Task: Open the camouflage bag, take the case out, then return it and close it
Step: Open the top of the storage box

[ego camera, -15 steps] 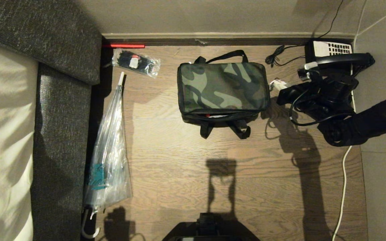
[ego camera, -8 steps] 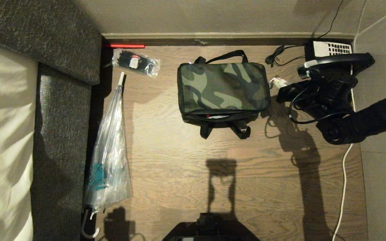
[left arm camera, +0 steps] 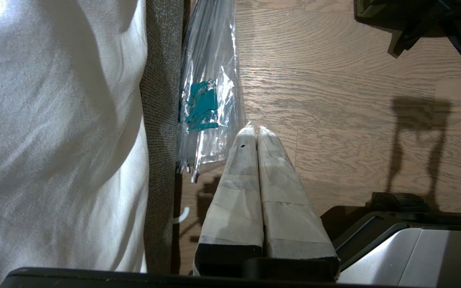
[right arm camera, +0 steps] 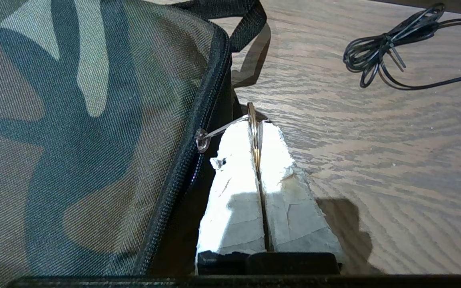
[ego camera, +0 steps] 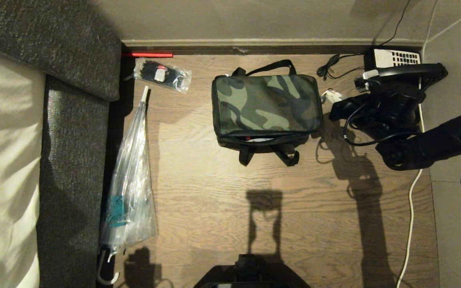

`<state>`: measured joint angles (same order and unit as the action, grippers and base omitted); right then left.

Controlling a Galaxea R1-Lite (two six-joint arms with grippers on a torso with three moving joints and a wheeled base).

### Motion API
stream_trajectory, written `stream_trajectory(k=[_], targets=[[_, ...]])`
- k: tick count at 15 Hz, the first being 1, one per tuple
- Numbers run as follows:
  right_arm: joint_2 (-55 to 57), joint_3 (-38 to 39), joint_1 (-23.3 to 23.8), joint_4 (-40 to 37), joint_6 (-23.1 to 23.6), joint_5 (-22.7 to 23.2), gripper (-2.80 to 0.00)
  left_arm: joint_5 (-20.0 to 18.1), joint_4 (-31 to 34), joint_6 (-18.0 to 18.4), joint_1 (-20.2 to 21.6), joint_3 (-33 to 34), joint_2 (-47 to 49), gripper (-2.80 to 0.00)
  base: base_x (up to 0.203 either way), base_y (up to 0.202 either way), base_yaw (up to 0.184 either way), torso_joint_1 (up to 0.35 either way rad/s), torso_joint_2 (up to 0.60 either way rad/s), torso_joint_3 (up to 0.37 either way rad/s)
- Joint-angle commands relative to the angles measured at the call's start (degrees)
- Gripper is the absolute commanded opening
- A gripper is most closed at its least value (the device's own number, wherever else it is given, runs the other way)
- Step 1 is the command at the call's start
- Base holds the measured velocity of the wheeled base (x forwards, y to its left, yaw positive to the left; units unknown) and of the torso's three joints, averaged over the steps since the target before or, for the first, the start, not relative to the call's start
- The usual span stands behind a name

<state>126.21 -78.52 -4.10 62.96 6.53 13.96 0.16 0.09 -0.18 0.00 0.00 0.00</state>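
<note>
The camouflage bag [ego camera: 266, 104] lies on the wood floor near the wall, its green-and-black top [right arm camera: 74, 120] down flat. A narrow gap along its near side shows a bit of red and white [ego camera: 255, 139]. My right gripper [ego camera: 330, 98] is at the bag's right end, shut on the metal ring of the zipper pull [right arm camera: 253, 132]; in the right wrist view the ring stands edgewise in my right gripper [right arm camera: 254, 128]. The case is hidden. My left gripper [left arm camera: 254, 130] is parked high by the base, shut and empty.
A clear folded umbrella [ego camera: 128, 180] lies along the grey sofa [ego camera: 74, 140] at left. A packet of black ties [ego camera: 161, 76] sits by the wall. A telephone [ego camera: 398, 64], coiled black cable [right arm camera: 386, 52] and white cord [ego camera: 410, 220] are at right.
My right arm has crept slightly toward the wall along the bag's right end, still holding the zipper ring. The bag and everything else have stayed put.
</note>
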Motion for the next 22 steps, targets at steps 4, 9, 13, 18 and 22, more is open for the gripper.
stream_trajectory(k=[4,9,13,18,22], targets=[[0.62,-1.54,-0.03,-0.12,0.06,0.10,-2.80,0.02,0.00,0.01,0.00,0.09,0.00,-2.80,0.000,0.000,0.000,0.000,0.00,0.000],[1.23,-2.57,0.05,-0.03,0.06,0.01,-2.80,0.02,0.00,0.01,0.00,0.03,0.00,-2.80,0.000,0.000,0.000,0.000,0.00,0.000],[1.68,-3.37,0.32,0.00,0.06,0.04,-2.80,0.02,0.00,-0.01,0.00,0.00,0.00,-2.80,0.000,0.000,0.000,0.000,0.00,0.000],[2.28,-4.90,0.32,-0.06,0.06,0.10,-2.80,0.02,0.00,-0.05,0.00,0.09,0.00,-2.80,0.000,0.000,0.000,0.000,0.00,0.000],[3.08,-6.29,0.49,-0.12,0.06,0.10,-2.80,0.02,0.00,-0.08,0.00,0.09,0.00,-2.80,0.000,0.000,0.000,0.000,0.00,0.000]])
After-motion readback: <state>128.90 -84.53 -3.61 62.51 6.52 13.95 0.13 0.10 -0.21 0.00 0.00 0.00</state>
